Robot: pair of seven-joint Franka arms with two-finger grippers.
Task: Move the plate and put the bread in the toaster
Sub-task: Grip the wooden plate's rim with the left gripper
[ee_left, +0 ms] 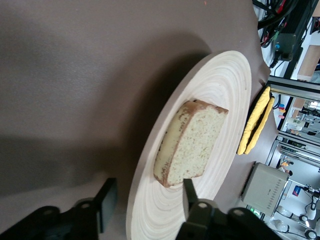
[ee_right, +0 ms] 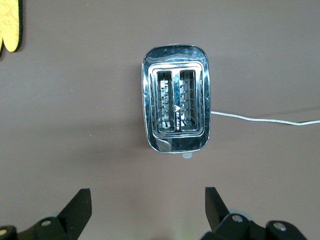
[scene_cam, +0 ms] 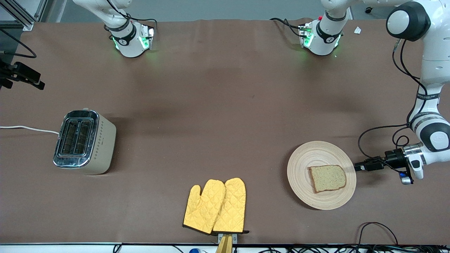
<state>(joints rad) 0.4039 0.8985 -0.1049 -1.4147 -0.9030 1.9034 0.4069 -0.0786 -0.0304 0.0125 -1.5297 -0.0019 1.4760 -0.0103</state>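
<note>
The left arm descends from its base at about one o'clock along the table's edge, its forearm bent low and wrist turned sideways. The left gripper [scene_cam: 359,166] slants downward near the tabletop, pointing toward nine o'clock, fingers [ee_left: 107,202] spread apart. The right arm is raised high; the right gripper [ee_right: 145,207] points straight down, fingers [ee_right: 80,209] wide.

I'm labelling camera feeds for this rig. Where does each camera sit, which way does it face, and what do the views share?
Front view: high across the table, facing both arm bases; the left pincer is at the round tan wooden plate.
Left wrist view: low, open left pincer straddling the plate's rim, brown bread slice on it.
Right wrist view: straight down over the cream chrome-topped toaster; open right pincer shows.
Shared: all three show the toaster.
</note>
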